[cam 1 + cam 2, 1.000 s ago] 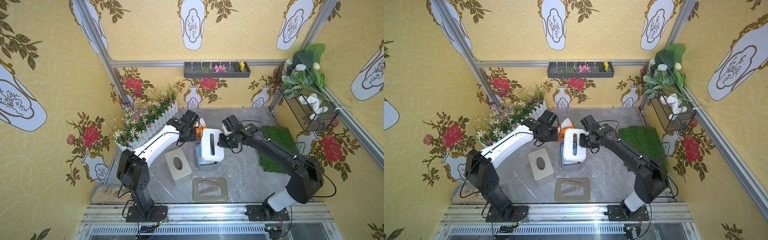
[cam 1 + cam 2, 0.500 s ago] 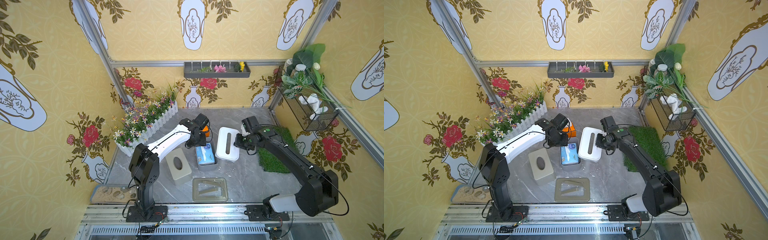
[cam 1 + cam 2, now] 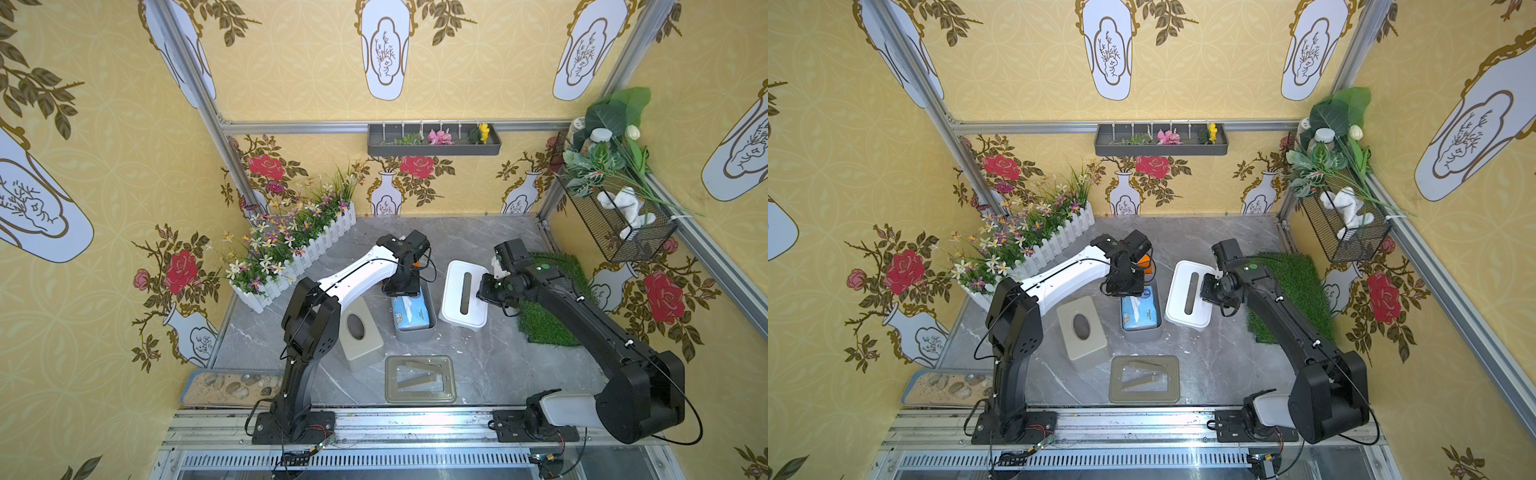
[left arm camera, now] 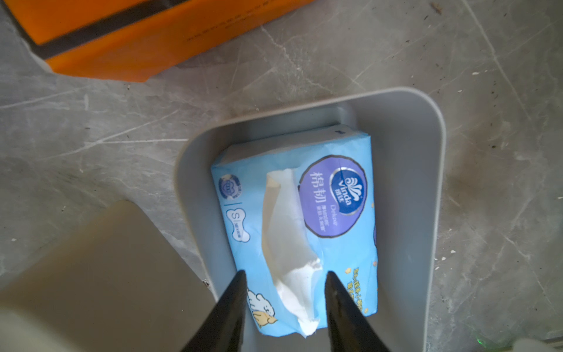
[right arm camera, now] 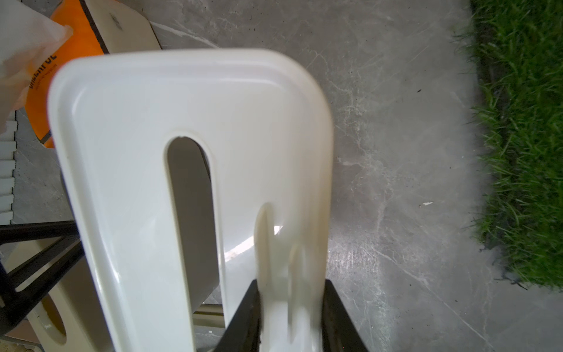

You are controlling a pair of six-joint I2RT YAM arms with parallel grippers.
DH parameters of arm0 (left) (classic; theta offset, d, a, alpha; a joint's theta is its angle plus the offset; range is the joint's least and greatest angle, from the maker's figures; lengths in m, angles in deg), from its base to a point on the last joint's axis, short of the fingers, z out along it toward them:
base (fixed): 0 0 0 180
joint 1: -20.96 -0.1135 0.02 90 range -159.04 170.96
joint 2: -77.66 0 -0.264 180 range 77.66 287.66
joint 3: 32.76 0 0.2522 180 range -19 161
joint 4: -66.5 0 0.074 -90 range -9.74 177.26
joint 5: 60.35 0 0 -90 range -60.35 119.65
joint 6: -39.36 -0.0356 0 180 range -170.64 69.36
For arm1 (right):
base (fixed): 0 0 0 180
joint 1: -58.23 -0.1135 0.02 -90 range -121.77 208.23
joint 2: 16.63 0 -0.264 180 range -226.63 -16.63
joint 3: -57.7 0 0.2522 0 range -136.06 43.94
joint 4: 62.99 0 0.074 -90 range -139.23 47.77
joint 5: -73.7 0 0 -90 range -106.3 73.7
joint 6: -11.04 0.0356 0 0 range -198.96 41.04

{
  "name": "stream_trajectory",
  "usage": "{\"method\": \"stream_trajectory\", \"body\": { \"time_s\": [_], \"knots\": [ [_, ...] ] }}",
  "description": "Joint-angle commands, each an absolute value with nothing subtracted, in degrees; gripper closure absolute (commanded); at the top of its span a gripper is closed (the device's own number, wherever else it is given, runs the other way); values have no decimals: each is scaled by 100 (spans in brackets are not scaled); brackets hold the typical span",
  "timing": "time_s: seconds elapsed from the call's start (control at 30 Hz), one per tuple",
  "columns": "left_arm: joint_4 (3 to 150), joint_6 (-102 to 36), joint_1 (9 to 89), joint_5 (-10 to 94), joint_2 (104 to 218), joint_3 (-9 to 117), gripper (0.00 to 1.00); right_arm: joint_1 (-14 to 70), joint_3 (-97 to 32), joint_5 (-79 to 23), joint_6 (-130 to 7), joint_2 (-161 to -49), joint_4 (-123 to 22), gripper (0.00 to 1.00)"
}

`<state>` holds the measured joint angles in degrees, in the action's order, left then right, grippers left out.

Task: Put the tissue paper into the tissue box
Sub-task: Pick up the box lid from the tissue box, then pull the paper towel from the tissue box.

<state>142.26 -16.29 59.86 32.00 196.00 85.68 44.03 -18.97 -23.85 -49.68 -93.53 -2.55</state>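
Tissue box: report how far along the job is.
Done: the tissue pack lies inside the grey base. In hand: the right hand grips the white lid beside the base; the left hand straddles the loose tissue, open. Left: lid onto base.

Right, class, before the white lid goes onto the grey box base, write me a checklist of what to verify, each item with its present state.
1. The tissue pack lies inside the grey box base: ok.
2. A tissue sheet sticks out of the pack's opening: ok.
3. The left gripper pinches that sheet: not ok, its jaws stand apart on either side of the sheet's end.
4. The right gripper holds the white lid: ok, shut on its edge.
5. The lid is lined up over the base: not ok, it is beside the base.
6. The lid is clear of the table: cannot tell.
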Motion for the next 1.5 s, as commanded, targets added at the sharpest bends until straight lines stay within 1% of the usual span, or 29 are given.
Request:
{"method": "stream_trajectory", "body": {
  "time_s": [0.0, 0.07, 0.17, 0.23, 0.77, 0.9, 1.1, 1.23, 1.3, 1.37, 1.4, 1.47],
  "knots": [
    [14524, -1618, 6024, 3245, 19761, 8721, 69, 4425, -1847, -2461, -5040, -9287, -374, 81],
    [14582, -1636, 6067, 3268, 19836, 8898, 81, 4443, -1802, -2478, -5041, -9267, -403, 81],
    [14715, -1645, 6121, 3281, 19919, 9152, 95, 4465, -1724, -2500, -5042, -9232, -440, 81],
    [14765, -1627, 6152, 3297, 19924, 9246, 100, 4483, -1682, -2508, -5063, -9223, -455, 81],
    [15056, -1434, 6298, 3053, 19657, 9654, 100, 4557, -1574, -2630, -5179, -9177, -546, 81],
    [15062, -1401, 6313, 3053, 19675, 9663, 100, 4560, -1572, -2645, -5171, -9166, -554, 81],
    [15332, -1482, 6338, 2954, 19811, 10146, 100, 4558, -1568, -2672, -5178, -9142, -576, 81],
    [15348, -1470, 6368, 3033, 19896, 9998, 100, 4557, -1542, -2701, -5172, -9120, -590, 81],
    [15270, -1439, 6379, 3045, 19886, 9899, 93, 4558, -1524, -2709, -5176, -9108, -590, 81],
    [15268, -1432, 6377, 3035, 19889, 9843, 78, 4557, -1519, -2724, -5176, -9108, -581, 81],
    [15268, -1420, 6377, 3034, 19885, 9813, 75, 4558, -1520, -2717, -5173, -9098, -581, 81],
    [15213, -1399, 6377, 3017, 19814, 9789, 65, 4557, -1539, -2711, -5188, -9088, -581, 81]
  ]
}}
